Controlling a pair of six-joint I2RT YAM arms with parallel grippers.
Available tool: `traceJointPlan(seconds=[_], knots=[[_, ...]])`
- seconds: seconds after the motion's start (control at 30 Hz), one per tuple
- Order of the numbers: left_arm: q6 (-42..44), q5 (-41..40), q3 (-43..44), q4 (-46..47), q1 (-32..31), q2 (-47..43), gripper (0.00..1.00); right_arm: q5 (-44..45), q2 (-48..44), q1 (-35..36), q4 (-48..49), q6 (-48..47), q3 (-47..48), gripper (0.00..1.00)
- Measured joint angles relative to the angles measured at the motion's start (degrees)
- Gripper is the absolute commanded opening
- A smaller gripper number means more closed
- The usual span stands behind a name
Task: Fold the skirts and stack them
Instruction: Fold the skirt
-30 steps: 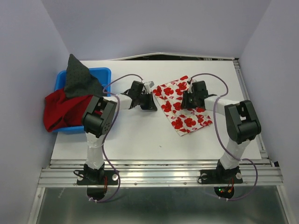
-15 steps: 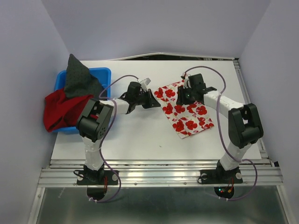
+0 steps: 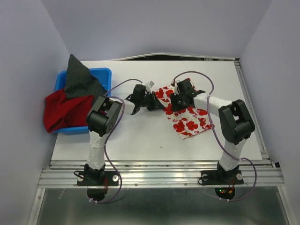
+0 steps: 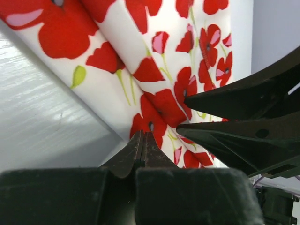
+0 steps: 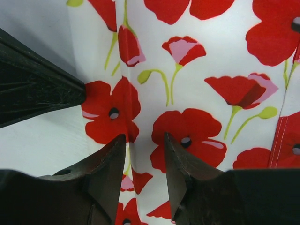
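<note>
Top external view: I see the white skirt with red flowers (image 3: 190,119) lying flat on the surface (image 3: 140,136), well apart from the blue bin (image 3: 106,71) and to its right. The dark grey skirt (image 3: 77,77) stands in a peak in the bin, and the deep-red skirt (image 3: 63,110) spills over the bin's left rim.

A second ago my two arms were well apart: the left one off the skirt's bin-side edge, the right one over the middle of the cloth. Now both have come together at the edge of the flowered skirt that faces the bin. The left gripper (image 3: 157,101) has slid away from the bin up to that edge, and the right gripper (image 3: 171,104) has swung across the cloth toward the bin, so the two nearly meet. The skirts at the bin look unchanged, and the flowered skirt has stayed roughly where it was.

On the left wrist camera, the left gripper (image 4: 143,143) has its fingers pressed shut, tips right at the cloth's border where it meets the bare surface. I cannot tell whether any fabric is pinched between them. The right arm's fingers (image 4: 243,136) show there as dark wedges just beside.

On the right wrist camera, the right gripper (image 5: 144,143) has its fingers standing apart, down on the flowered cloth, with a crease running up between them. The left gripper (image 5: 33,96) pokes in from the side nearer the bin.
</note>
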Motion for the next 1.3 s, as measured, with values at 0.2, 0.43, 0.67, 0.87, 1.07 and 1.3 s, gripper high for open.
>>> traceJointPlan(seconds=[0.2, 0.43, 0.67, 0.87, 1.07, 1.3], knots=[[-0.5, -0.6, 1.6, -1.4, 0.0, 2.4, 0.0, 2.4, 1.7, 0.5, 0.1, -0.9, 0.5, 0.24], [-0.9, -1.0, 1.9, -1.7, 0.0, 2.5, 0.0, 2.8, 1.9, 1.6, -0.1, -1.0, 1.4, 0.01], [-1.1, -1.3, 1.9, -1.7, 0.0, 2.5, 0.0, 2.5, 1.9, 3.3, -0.3, -0.7, 4.3, 0.01], [-1.1, -1.4, 1.9, -1.7, 0.0, 2.5, 0.0, 1.5, 1.9, 3.6, -0.7, -0.3, 5.4, 0.01], [-1.0, -1.4, 1.9, -1.7, 0.6, 2.5, 0.0, -0.7, 4.4, 3.7, -1.4, -0.2, 5.4, 0.01], [-0.8, -1.5, 1.9, -1.7, 2.1, 2.5, 0.0, -2.9, 6.3, 3.8, -1.2, 0.5, 5.1, 0.01]])
